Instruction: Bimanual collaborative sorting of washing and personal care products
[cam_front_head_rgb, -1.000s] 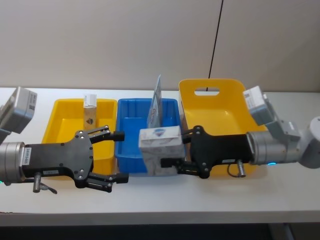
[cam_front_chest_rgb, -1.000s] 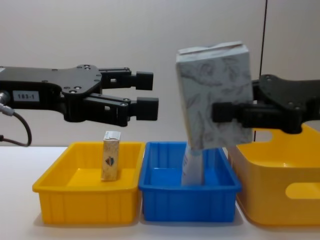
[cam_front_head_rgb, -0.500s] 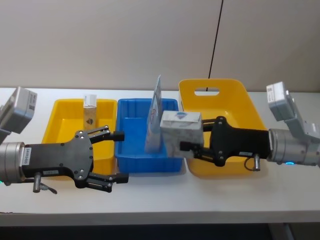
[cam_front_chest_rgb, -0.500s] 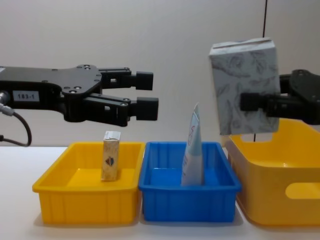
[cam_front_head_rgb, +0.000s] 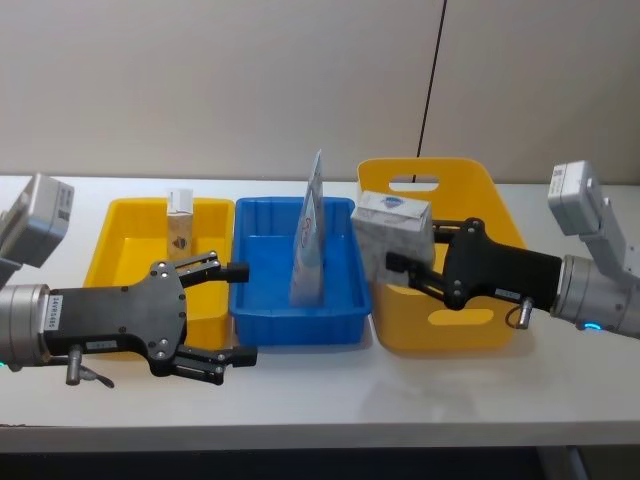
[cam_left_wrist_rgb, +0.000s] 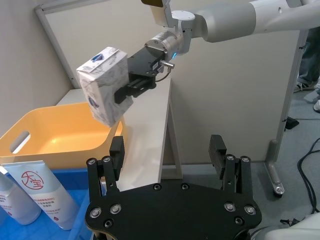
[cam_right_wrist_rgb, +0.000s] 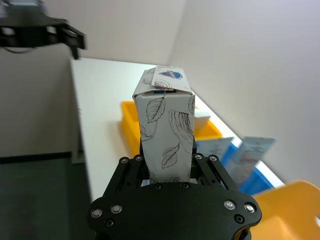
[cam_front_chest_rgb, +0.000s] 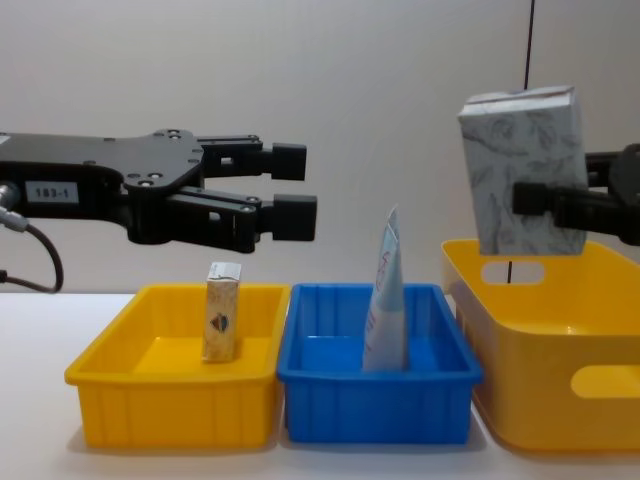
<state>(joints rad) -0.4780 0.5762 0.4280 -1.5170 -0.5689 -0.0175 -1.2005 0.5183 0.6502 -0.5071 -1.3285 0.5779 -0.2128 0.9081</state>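
Note:
My right gripper (cam_front_head_rgb: 402, 266) is shut on a cream carton with grey leaf print (cam_front_head_rgb: 393, 228), held upright in the air over the near left part of the large yellow bin (cam_front_head_rgb: 470, 210). In the chest view the carton (cam_front_chest_rgb: 522, 170) hangs above that bin's rim. A smaller carton (cam_front_head_rgb: 180, 222) stands in the left yellow bin (cam_front_head_rgb: 120, 235). A tall white-blue tube (cam_front_head_rgb: 309, 235) stands in the blue bin (cam_front_head_rgb: 265, 255). My left gripper (cam_front_head_rgb: 235, 312) hovers open and empty in front of the gap between the left yellow and blue bins.
The three bins stand side by side across the white table (cam_front_head_rgb: 330, 390). A grey wall rises behind them, with a dark seam running down behind the large bin. Bare tabletop lies in front of the bins.
My right gripper carried the leaf-print carton rightward and back, from in front of the blue bin to over the large yellow bin. The left arm stayed still.

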